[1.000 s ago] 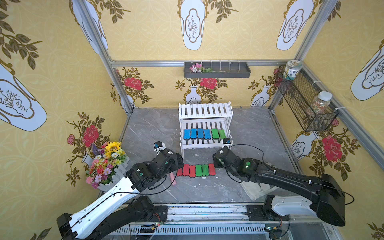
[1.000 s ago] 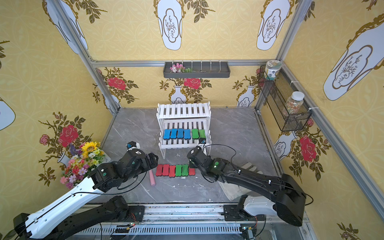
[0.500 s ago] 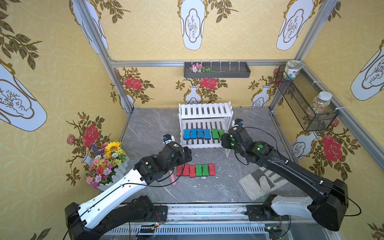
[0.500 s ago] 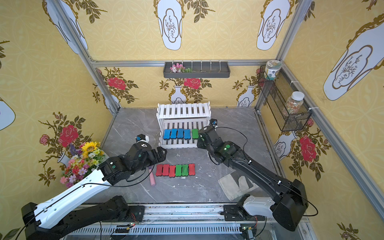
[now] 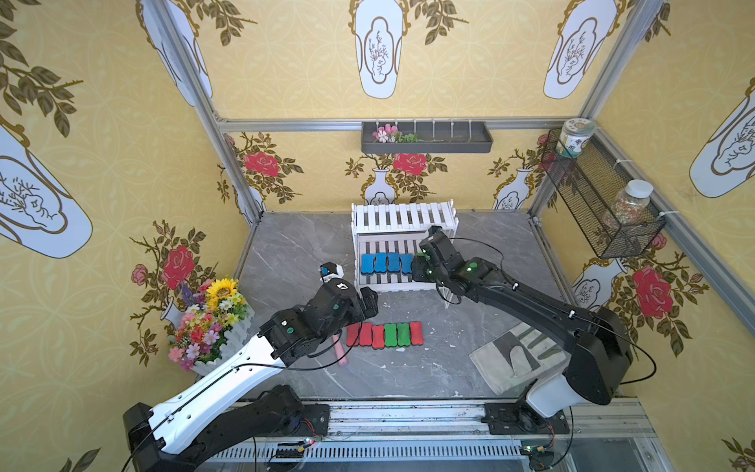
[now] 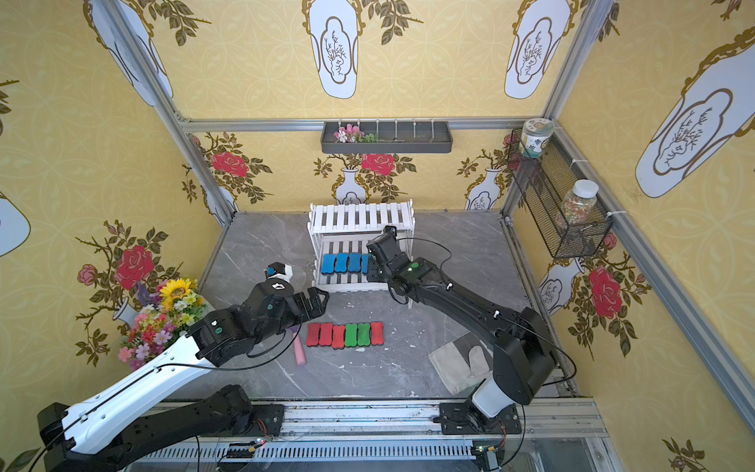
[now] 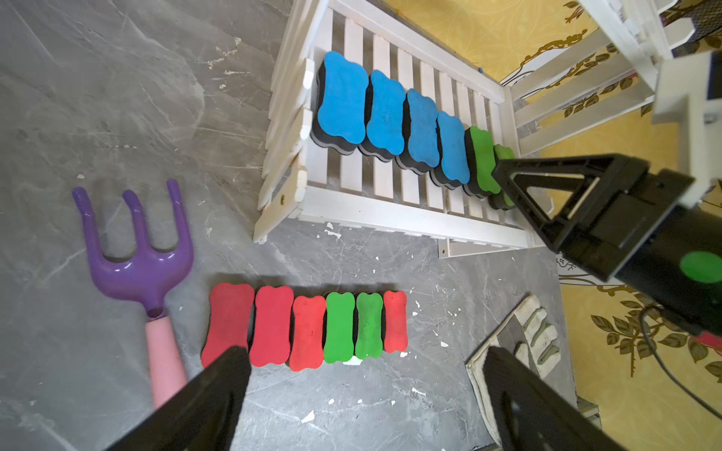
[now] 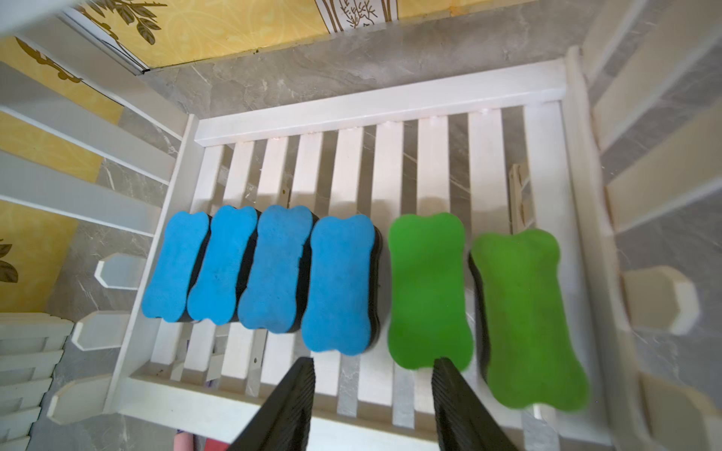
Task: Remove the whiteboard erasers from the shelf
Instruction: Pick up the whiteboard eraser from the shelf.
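Right fingers (image 8: 291, 406) are held parted, empty, over the shelf (image 8: 375, 103) rail, blue erasers (image 8: 338, 281) and green erasers (image 8: 428, 289) just ahead. Left fingers (image 7: 211, 402) are spread wide, empty; red erasers (image 7: 269, 324) and fork (image 7: 140, 269) lie ahead.

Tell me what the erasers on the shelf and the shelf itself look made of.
The erasers look like foam: a matte, finely grainy coloured top on a black base, perhaps felt. The shelf looks like white-painted wood, possibly plastic: smooth flat slats with a faint sheen.
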### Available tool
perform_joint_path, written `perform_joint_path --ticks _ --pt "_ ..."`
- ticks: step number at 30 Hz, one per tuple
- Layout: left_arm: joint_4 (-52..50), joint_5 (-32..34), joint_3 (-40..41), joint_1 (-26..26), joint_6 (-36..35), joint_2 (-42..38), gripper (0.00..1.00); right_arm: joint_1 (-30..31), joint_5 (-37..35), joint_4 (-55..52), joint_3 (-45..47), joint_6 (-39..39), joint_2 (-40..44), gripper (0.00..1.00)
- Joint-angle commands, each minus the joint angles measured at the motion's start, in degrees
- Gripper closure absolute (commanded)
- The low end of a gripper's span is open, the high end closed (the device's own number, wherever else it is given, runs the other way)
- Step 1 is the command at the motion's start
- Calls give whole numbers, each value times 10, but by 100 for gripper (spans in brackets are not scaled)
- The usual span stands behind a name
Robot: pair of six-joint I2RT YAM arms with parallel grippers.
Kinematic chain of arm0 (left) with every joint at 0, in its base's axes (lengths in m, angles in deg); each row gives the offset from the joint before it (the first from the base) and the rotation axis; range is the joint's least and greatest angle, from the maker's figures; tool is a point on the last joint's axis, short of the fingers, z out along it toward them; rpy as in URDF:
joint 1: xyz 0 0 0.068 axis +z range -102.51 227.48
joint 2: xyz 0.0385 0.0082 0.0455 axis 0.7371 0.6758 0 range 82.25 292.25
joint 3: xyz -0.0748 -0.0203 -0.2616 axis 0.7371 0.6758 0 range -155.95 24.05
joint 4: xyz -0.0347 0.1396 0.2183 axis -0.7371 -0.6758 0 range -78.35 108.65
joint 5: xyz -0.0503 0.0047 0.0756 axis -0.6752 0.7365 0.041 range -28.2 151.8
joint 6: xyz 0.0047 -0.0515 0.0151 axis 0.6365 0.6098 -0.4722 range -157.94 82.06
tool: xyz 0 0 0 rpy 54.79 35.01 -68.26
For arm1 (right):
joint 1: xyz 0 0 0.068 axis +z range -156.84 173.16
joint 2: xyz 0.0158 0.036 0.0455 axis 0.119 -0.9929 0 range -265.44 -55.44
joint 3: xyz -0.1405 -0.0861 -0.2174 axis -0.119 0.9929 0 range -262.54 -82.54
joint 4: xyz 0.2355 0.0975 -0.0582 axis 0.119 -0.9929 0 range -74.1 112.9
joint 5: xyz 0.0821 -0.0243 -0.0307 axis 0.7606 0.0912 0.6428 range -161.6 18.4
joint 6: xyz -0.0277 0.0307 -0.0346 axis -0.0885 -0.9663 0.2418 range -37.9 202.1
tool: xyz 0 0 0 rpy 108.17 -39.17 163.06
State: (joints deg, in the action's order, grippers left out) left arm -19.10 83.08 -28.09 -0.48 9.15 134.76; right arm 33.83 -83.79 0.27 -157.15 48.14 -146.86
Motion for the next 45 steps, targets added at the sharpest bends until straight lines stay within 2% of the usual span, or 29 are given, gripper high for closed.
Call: perform_joint_path --ticks 1,9,17,25,29,35,45 --pt "-38 12 12 1 14 -23 1 6 -5 9 -29 19 -26 46" --pt "-88 32 9 1 26 -61 0 21 -47 -1 -62 25 -75 47" --pt "-98 32 11 1 30 -70 0 24 -77 -7 -63 27 -85 47" --pt "-98 29 20 1 34 -74 0 47 -127 53 -28 24 -91 47" --pt "-104 31 20 1 35 -78 1 51 -144 49 -33 13 -99 49" --pt "-106 34 24 1 35 -84 0 49 -144 47 -22 -8 -90 47" --pt "-103 29 32 1 40 -86 1 41 -96 57 -5 -33 -83 43"
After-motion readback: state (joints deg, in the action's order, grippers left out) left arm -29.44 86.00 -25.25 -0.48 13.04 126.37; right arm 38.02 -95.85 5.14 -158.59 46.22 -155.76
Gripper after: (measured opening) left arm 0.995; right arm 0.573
